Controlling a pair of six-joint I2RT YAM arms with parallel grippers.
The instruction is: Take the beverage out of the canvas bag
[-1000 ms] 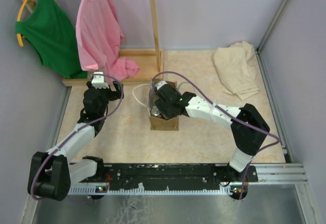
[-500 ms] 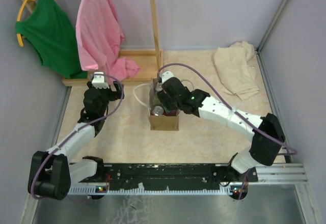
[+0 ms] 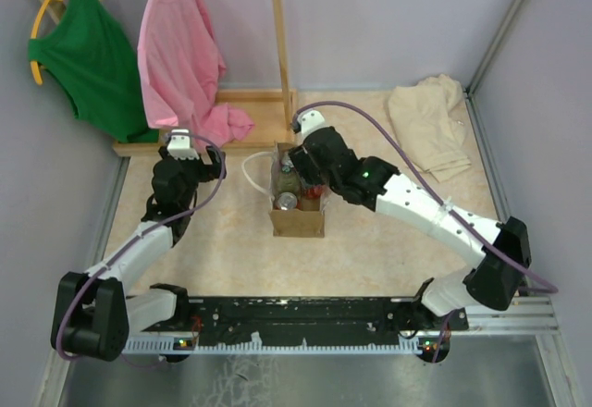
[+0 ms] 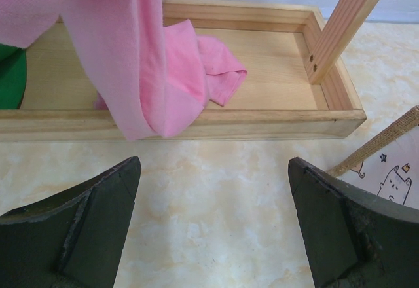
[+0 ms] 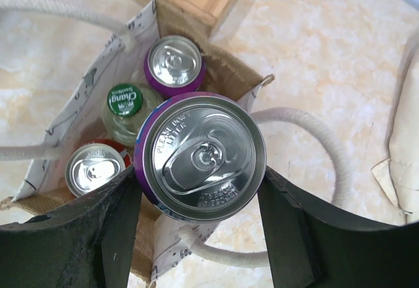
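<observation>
The tan canvas bag (image 3: 299, 220) with white rope handles (image 5: 314, 144) stands at the table's middle. My right gripper (image 5: 200, 184) is shut on a purple beverage can (image 5: 200, 156), held upright above the bag's right rim; in the top view it (image 3: 303, 168) hovers over the bag's far end. Inside the bag sit another purple can (image 5: 173, 62), a green-capped bottle (image 5: 124, 101) and a red-sided can (image 5: 95, 168). My left gripper (image 4: 213, 190) is open and empty, well above the table left of the bag, whose corner (image 4: 393, 167) shows at its right.
A wooden rack base (image 3: 242, 118) with an upright post (image 3: 280, 37) lies behind the bag. A pink shirt (image 3: 180, 55) and a green shirt (image 3: 88, 55) hang over it. A pale beige cloth (image 3: 427, 128) lies at the back right.
My right gripper has risen and moved toward the far side, lifting the purple can up from the bag. The left arm has not moved.
</observation>
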